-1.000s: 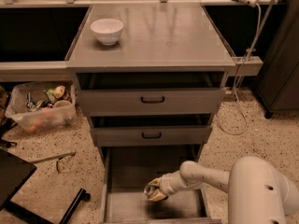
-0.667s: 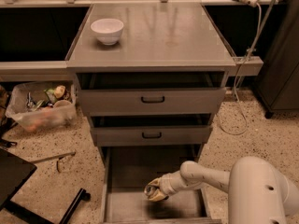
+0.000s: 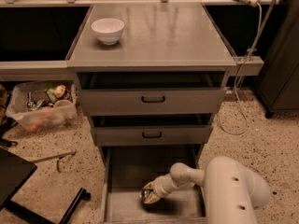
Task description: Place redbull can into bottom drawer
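The bottom drawer (image 3: 121, 171) is pulled out at the foot of the grey cabinet, its plain grey floor showing. My white arm reaches down into it from the lower right. My gripper (image 3: 148, 193) is low over the drawer floor near its front middle. It is shut on the redbull can (image 3: 150, 198), a small silvery shape with dark patches at the gripper's tip, largely covered by the gripper. I cannot tell whether the can touches the drawer floor.
Two upper drawers with black handles (image 3: 153, 99) stand slightly open above. A white bowl (image 3: 108, 30) sits on the cabinet top. A clear bin of clutter (image 3: 43, 107) is on the floor at left, a black chair base (image 3: 28, 204) at lower left, a cable (image 3: 243, 78) at right.
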Motion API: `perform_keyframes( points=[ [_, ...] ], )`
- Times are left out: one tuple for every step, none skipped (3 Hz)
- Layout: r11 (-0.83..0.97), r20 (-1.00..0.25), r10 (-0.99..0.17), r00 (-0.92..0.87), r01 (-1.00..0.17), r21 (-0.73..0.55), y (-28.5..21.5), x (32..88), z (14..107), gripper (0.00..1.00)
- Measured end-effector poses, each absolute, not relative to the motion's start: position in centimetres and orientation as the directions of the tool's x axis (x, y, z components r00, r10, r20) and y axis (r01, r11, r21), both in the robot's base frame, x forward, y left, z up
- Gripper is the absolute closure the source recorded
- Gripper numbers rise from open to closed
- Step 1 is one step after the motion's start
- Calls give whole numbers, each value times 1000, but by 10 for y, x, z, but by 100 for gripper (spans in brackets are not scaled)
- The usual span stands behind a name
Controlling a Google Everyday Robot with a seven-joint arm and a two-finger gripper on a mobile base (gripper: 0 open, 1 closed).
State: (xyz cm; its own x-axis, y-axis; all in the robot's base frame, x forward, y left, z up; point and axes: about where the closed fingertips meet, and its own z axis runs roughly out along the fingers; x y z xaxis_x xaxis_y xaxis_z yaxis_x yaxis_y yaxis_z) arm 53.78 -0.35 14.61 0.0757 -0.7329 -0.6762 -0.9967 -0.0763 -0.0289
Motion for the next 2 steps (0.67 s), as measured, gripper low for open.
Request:
perform_keyframes(
  points=[
    [-66,-675,-734,76,-997,-41,-3,548,145,100],
    [-66,-675,-734,76,-997,-40,-3,547,145,82]
  ],
)
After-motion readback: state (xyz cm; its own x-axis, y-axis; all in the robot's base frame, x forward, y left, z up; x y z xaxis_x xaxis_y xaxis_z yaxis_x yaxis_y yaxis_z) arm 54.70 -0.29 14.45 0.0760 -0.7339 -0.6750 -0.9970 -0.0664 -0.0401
